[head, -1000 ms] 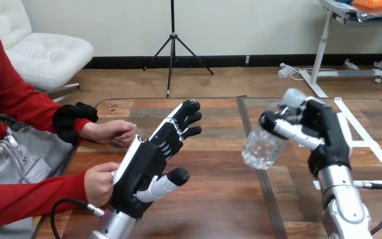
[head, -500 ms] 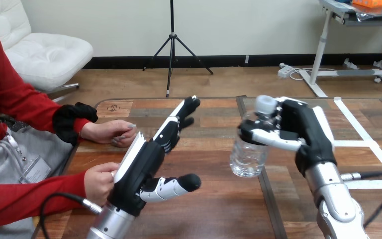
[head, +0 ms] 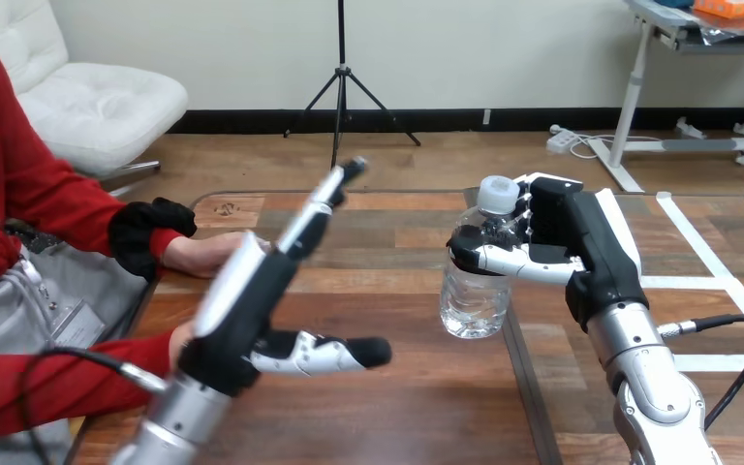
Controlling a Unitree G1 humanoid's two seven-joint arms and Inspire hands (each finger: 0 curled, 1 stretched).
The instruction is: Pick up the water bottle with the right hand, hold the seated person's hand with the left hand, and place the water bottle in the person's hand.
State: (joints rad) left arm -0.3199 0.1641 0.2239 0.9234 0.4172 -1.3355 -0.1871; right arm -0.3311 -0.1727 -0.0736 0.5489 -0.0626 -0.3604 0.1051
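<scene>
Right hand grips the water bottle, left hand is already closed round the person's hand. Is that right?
No. The head view shows the left hand open, fingers straight, curled round neither of the person's hands. The right hand does grip the water bottle.

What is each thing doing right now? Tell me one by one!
right hand: curled round the water bottle.
water bottle: upright, cap on, in the right hand.
left hand: open, fingers straight, holding nothing.
person's farther hand: resting on the table, partly behind the left hand.
person's nearer hand: mostly hidden behind the left hand.
</scene>
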